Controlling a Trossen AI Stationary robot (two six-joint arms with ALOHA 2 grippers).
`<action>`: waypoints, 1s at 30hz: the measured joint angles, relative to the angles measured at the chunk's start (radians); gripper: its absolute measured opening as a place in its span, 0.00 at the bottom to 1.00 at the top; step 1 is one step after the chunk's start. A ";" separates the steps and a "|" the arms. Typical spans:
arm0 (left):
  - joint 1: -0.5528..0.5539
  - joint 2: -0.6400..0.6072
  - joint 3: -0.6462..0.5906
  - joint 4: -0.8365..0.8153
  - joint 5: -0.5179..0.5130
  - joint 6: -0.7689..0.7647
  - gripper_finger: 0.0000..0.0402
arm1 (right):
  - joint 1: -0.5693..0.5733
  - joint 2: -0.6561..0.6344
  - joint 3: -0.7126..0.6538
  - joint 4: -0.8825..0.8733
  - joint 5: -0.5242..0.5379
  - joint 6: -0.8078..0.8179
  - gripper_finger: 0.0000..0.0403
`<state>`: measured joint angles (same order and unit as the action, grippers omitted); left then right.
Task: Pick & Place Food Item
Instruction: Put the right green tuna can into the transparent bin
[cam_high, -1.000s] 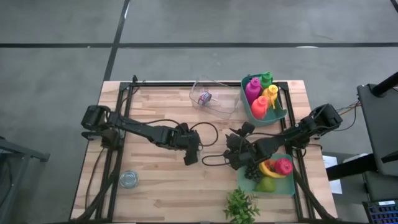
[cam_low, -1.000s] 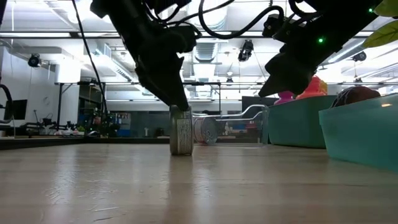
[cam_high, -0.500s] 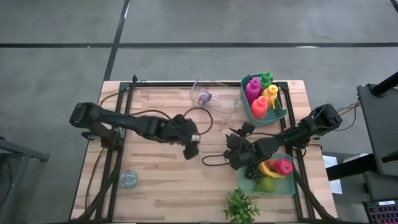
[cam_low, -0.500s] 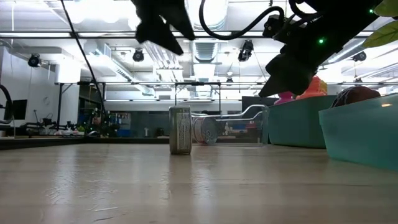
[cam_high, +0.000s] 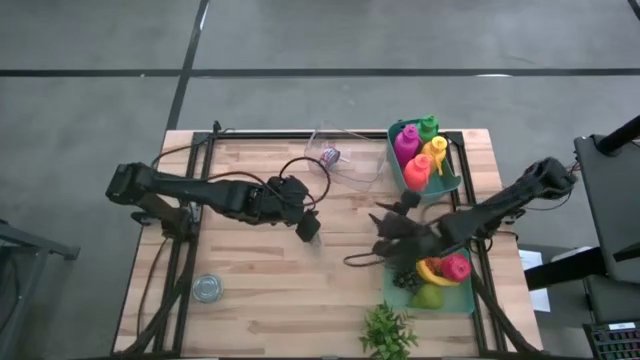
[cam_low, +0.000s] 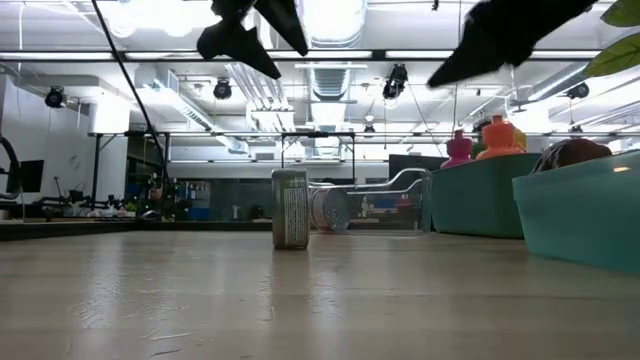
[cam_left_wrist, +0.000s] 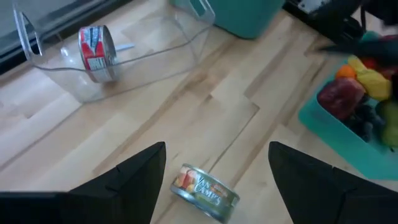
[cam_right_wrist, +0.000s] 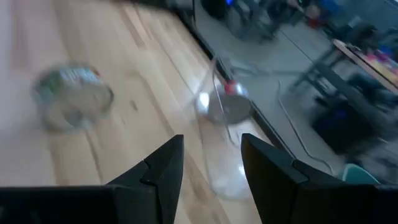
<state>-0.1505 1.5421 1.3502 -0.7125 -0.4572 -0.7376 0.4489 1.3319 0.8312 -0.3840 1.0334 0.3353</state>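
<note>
A low tin can with a green and orange label (cam_left_wrist: 205, 186) rests on the wooden table (cam_high: 250, 300); in the low view the can (cam_low: 290, 208) stands free. My left gripper (cam_left_wrist: 216, 146) hangs open above it, clear of it, near the table's middle (cam_high: 307, 228). My right gripper (cam_right_wrist: 211, 140) is open and holds nothing; it hovers to the right of the can (cam_high: 385, 225), beside the fruit bin (cam_high: 455, 298).
A clear plastic container (cam_high: 345, 158) at the far edge holds a red-labelled can (cam_left_wrist: 94, 53). A teal bin of coloured bottles (cam_high: 398, 170) stands far right. Another tin can (cam_high: 207, 288) sits near left, a green plant (cam_high: 388, 330) at the near edge.
My left gripper has risen straight off the can and rolled, drifting a little toward the far edge; the can stays where it was on the table. My right gripper has also lifted, moving slightly toward the far right.
</note>
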 joint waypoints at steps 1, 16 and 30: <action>0.000 -0.004 0.000 -0.009 0.000 0.000 0.72 | 0.010 -0.045 -0.025 0.033 -0.001 -0.017 0.39; -0.003 -0.025 -0.002 -0.060 0.008 0.001 0.72 | 0.064 -0.730 -0.488 0.537 -0.281 -0.063 0.39; -0.001 -0.025 -0.002 -0.059 0.008 0.007 0.72 | 0.064 -0.906 -0.624 0.539 -0.283 0.062 0.39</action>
<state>-0.1513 1.5173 1.3479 -0.7715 -0.4488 -0.7306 0.5129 0.4263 0.2073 0.1551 0.7506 0.3969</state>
